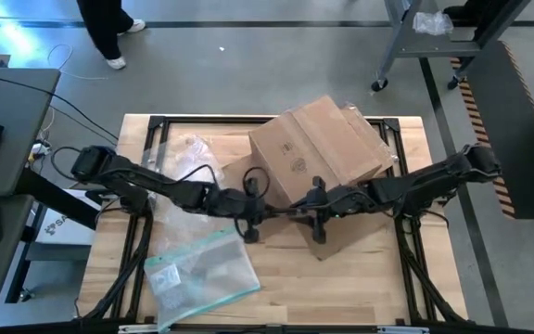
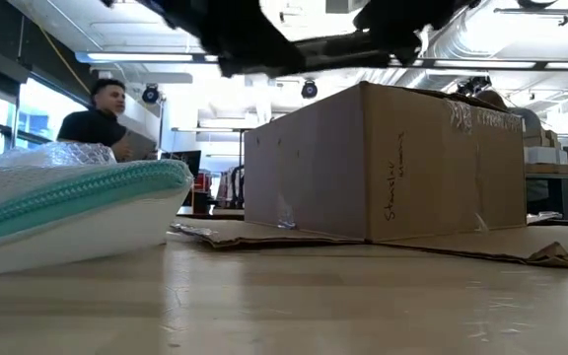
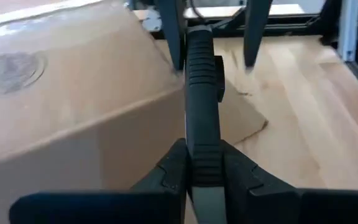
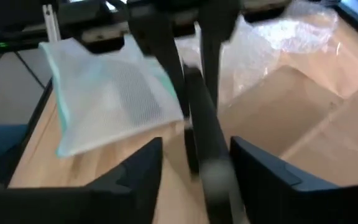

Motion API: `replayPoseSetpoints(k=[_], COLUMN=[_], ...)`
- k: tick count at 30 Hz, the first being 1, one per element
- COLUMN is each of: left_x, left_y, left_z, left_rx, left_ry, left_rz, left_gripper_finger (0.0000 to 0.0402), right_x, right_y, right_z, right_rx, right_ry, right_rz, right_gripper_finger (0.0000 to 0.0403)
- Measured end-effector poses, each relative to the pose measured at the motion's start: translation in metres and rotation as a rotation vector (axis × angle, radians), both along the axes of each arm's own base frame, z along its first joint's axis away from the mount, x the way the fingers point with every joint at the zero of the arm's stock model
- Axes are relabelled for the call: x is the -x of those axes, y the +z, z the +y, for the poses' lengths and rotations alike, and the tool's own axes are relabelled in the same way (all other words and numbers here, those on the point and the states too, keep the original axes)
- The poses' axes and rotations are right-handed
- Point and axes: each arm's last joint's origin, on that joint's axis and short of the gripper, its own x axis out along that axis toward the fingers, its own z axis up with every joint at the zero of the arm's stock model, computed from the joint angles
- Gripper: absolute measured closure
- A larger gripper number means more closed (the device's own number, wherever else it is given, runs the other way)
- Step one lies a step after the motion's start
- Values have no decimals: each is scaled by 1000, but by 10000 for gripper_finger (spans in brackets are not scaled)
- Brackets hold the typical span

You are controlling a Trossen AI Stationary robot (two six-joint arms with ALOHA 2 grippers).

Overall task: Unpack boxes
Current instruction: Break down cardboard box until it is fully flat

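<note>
The brown cardboard box (image 1: 318, 153) stands at the table's far middle, one flap (image 1: 321, 243) lying flat on the table toward the near side. My left gripper (image 1: 251, 211) is shut on a long dark tool (image 1: 286, 211) just in front of the box. My right gripper (image 1: 317, 211) is open, and its fingers (image 4: 143, 171) stand on either side of the tool's other end (image 4: 211, 168) without plainly touching it. In the low view the box (image 2: 392, 163) fills the middle and both arms are dark shapes above it. My left gripper pinches the dark tool near one end (image 3: 202, 163) between its two fingers (image 3: 169, 177). The fingers come level from the table's left and lie along the tool. The tool sticks out level toward the right gripper, clear of the table.
A flat clear pouch with a teal edge (image 1: 200, 271) lies at the near left. A bubble wrap sheet (image 1: 185, 153) lies at the far left beside the box. A person (image 2: 102, 118) shows in the room behind. Bare wood lies at the near right (image 1: 378, 278).
</note>
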Motion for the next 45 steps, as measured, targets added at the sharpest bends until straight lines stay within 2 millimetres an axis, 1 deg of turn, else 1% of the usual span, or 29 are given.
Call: replayPoseSetpoints(k=[3, 6, 8, 11, 13, 15, 18, 19, 22, 24, 28, 31, 35, 38, 40, 41, 44, 45], left_x=[18, 37, 49, 62, 66, 68, 66, 64, 56, 51, 45, 45, 44, 44, 44, 44, 44, 44], left_y=[4, 8, 10, 8, 4, 2, 1, 0, -1, -1, 1, 2, 2, 2, 2, 2, 1, 0], left_z=[-9, -15, -17, -18, -18, -20, -24, -25, -28, -30, -32, -32, -31, -31, -32, -32, -32, -32], left_rx=[3, 45, 97, 171, 214, 239, 251, 252, 257, 259, 241, 242, 240, 240, 241, 241, 218, 207], left_ry=[33, 23, 7, -32, -72, -99, -115, -118, -157, -174, -182, -192, -182, -183, -189, -194, -188, -191], left_rz=[-64, -201, -325, -506, -585, -646, -695, -700, -703, -703, -707, -720, -717, -715, -715, -714, -705, -697], left_gripper_finger=[367, 367, 367, 367, 367, 367, 367, 367, 366, 365, 364, 363, 363, 362, 362, 362, 357, 353], right_x=[17, 29, 32, 27, 22, 18, 13, 11, 2, -9, -32, -46, -58, -64, -66, -67, -66, -65], right_y=[8, 10, 9, 1, -10, -20, -30, -31, -32, -32, -25, -19, -7, -1, 1, 2, 2, 4], right_z=[5, 12, 19, 29, 37, 42, 42, 41, 40, 42, 51, 57, 60, 62, 64, 64, 66, 67], right_rx=[45, 159, 209, 211, 190, 143, 49, 29, 48, 110, 196, 228, 234, 248, 251, 254, 245, 250], right_ry=[-13, -36, -23, 23, 67, 64, 22, 6, 2, 16, 52, 53, -10, -8, 10, 11, -29, -50], right_rz=[22, 41, 46, -36, -152, -329, -624, -716, -909, -967, -1015, -1006, -964, -943, -933, -921, -892, -882], right_gripper_finger=[199, 193, 195, 199, 201, 203, 204, 204, 204, 203, 203, 203, 203, 214, 237, 255, 326, 334])
